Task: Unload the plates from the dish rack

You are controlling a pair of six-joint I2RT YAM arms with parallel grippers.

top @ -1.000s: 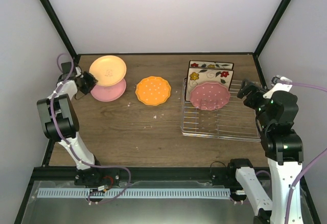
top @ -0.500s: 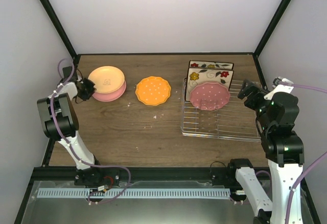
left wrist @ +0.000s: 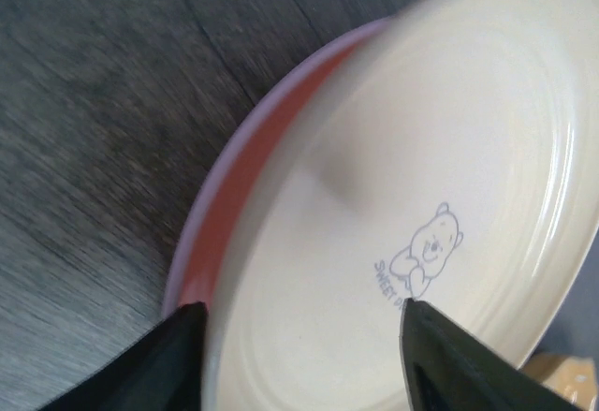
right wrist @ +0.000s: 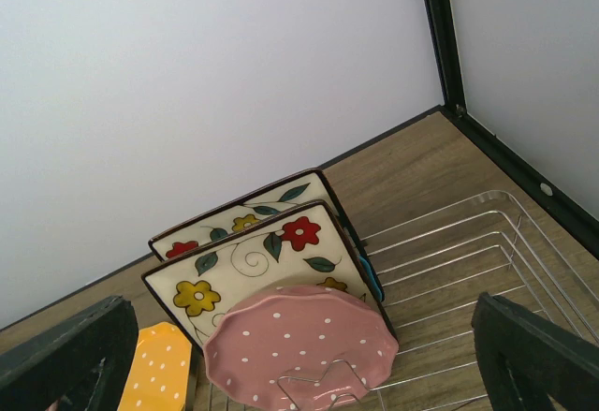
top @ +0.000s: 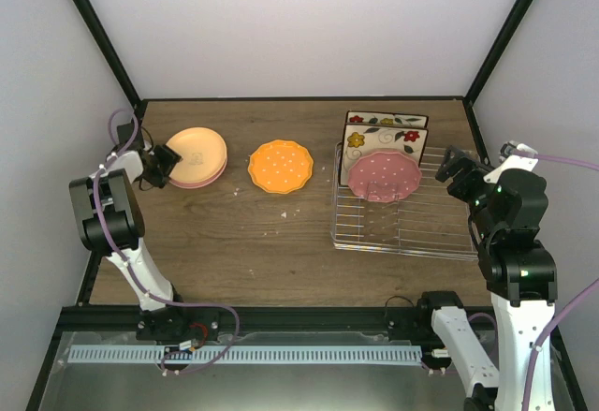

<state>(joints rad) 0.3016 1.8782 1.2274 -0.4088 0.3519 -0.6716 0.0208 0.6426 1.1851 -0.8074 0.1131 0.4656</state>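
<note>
Dish rack (top: pixel 402 226) on wood table (top: pixel 281 242), white walls (top: pixel 299 27); left hand (top: pixel 170 161), right hand (top: pixel 449 166) wide.

A dark wood-grain table top (top: pixel 281 242) lies under the left gripper (top: pixel 168 161) and the right gripper (top: pixel 449 164), with a few pale specks (top: pixel 284 212) between the two. Ahead of them rises a plain white back wall (top: pixel 299 27). A pale left wall (top: pixel 42 102) stands just outboard of the left gripper, and a right wall (top: pixel 562 65) outboard of the right one. Black frame posts (top: pixel 98 32) climb the far corners. Behind the grippers, at the near edge, runs a silver slotted rail (top: pixel 281 355). The light is soft and even, with faint shadows.
</note>
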